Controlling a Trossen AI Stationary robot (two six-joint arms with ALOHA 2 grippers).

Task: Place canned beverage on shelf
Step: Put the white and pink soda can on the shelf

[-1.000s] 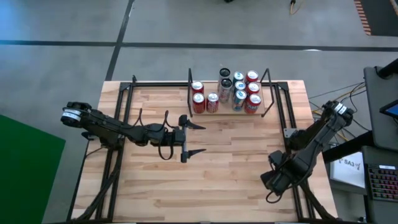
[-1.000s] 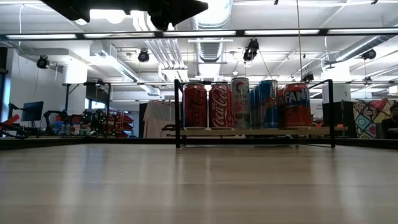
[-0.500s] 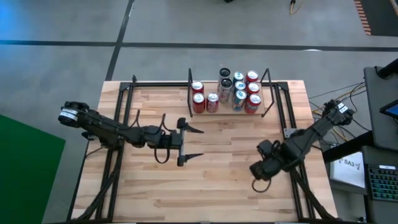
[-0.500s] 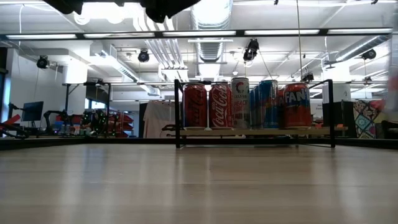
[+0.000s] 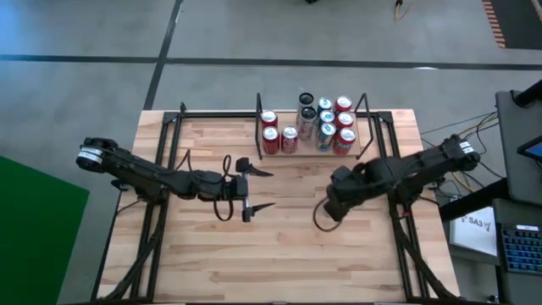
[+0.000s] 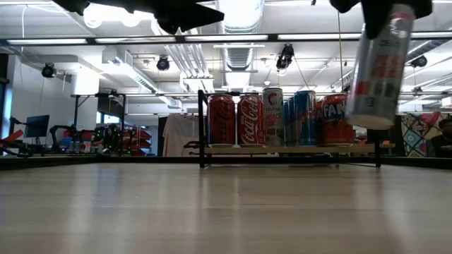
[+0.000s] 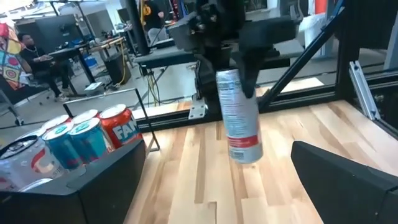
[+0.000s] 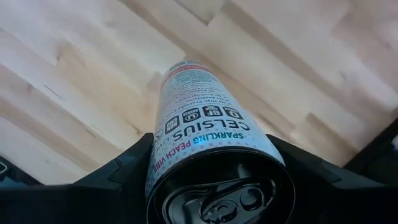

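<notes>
Right wrist view: the closest thing is a tall white can [image 8: 211,155], with its pull-tab top facing the camera. The right gripper [image 8: 205,165] has one dark finger [image 8: 118,177] pressed on each side of the can, so it is pinching the can. Under the can is only the wood table [image 8: 74,74], and the can is up in the air, not touching it.

From the low view the can [image 6: 379,67] hangs tilted a little, well above the table and in front of the shelf.

From above, the right gripper [image 5: 334,196] is over the middle of the table, right of center. The left gripper [image 5: 251,188] is beside it, left of center, over the table too. Its two fingers are spread wide apart and hold nothing.

Farther back, at the far edge of the table, stands the shelf [image 5: 364,127] with black rails. It holds a group of cans [image 5: 306,125]: red ones, blue ones and two silver ones, all standing up. The held can is near the shelf but not on it yet.
</notes>
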